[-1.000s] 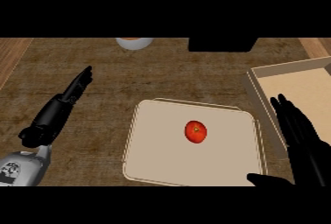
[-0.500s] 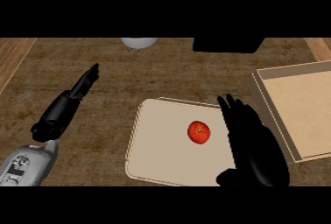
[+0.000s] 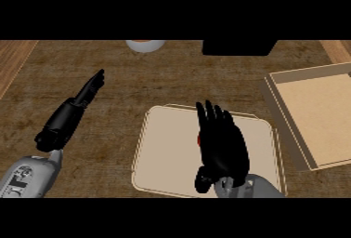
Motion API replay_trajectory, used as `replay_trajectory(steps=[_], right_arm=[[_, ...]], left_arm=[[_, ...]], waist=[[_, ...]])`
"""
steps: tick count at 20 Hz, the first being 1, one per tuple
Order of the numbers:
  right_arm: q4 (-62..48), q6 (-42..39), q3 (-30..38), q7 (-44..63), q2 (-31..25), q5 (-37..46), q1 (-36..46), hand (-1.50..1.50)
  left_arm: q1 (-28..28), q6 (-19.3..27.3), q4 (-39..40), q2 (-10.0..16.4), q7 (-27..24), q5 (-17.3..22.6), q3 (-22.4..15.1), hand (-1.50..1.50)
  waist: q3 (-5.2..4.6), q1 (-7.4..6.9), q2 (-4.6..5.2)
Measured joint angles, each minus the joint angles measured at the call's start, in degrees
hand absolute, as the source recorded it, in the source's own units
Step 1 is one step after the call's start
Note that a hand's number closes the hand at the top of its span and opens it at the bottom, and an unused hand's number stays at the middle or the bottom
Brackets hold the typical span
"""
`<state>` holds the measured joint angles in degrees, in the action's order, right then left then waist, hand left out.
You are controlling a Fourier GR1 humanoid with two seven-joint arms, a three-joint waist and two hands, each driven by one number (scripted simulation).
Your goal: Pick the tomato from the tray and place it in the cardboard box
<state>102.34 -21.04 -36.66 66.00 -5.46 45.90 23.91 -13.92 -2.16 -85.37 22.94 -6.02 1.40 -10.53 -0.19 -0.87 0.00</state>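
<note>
The right hand (image 3: pixel 223 148) hangs flat over the square, round-cornered beige tray (image 3: pixel 165 151) near the middle of the rough brown woven-looking desk (image 3: pixel 144 86), its glossy black fingers straight and unclenched. They cover nearly all of the tomato (image 3: pixel 198 140), which shows only as a red sliver at the hand's left edge. The left hand (image 3: pixel 68 117) lies at the left with straight, relaxed fingers pointing far, holding nothing, and the plain-walled cardboard box (image 3: pixel 322 116) sits just right of the tray.
</note>
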Motion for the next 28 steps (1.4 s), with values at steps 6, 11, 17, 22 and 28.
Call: replay_trajectory(steps=[6,11,17,22,28], right_arm=[[-6.12,-1.02,0.61,0.77,3.16,1.31,2.30,-1.50],[-10.41,-0.82,0.52,1.01,3.89,3.21,4.05,-1.50],[-14.47,-0.70,1.39,0.15,4.18,4.26,4.79,-1.50],[-18.77,-0.63,3.13,-0.87,4.30,5.07,5.44,-1.50],[-21.10,0.70,2.56,-1.96,4.47,6.06,3.87,-1.50]], left_arm=[[0.50,-0.95,-1.33,0.55,0.82,0.55,1.10,0.00],[0.50,-1.37,-1.83,0.37,1.40,0.26,1.36,0.00],[0.42,-1.31,-1.93,-0.48,1.76,-0.32,1.85,0.00],[0.97,-2.01,-3.57,-0.33,2.66,-0.17,2.49,0.00],[1.91,-3.45,-1.82,-0.53,0.33,-0.73,3.76,0.00]], waist=[[0.07,0.11,-0.13],[0.11,0.25,-0.11],[0.14,0.42,-0.09],[0.15,0.36,-0.08],[0.17,0.57,-0.01]])
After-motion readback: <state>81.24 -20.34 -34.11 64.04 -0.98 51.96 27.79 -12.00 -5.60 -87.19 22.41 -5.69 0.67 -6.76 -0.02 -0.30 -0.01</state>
